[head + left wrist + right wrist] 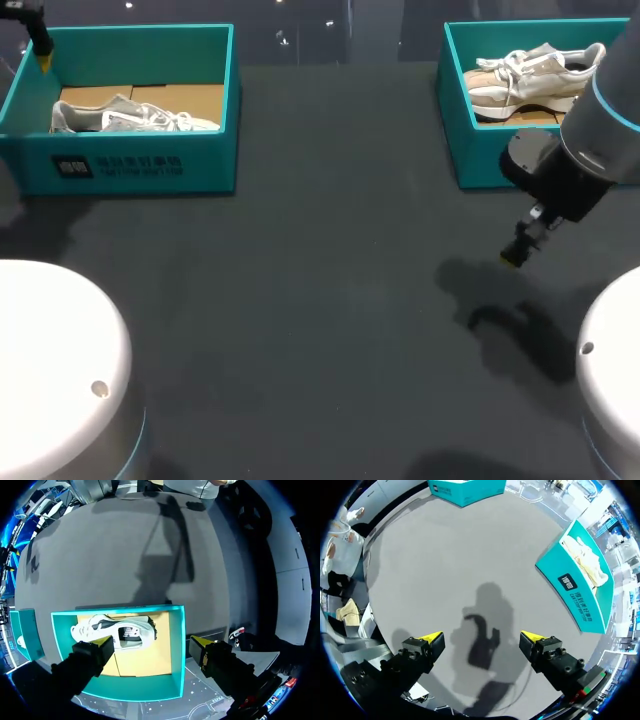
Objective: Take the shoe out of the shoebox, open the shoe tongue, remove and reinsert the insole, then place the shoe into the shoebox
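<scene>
Nothing done yet: my left gripper, fingers spread, hangs over the teal shoebox where the white shoe lies untouched, while my right gripper moves open above the table.

Dark grey table here, matte and plain, running wide from the left edge to the right. Near the right edge, toward the near side, a blotchy black shadow lies on the top, and a paler patch trails off it toward the middle. Over by the left edge, up toward the far corner, a softer shadow patch darkens the surface.
</scene>
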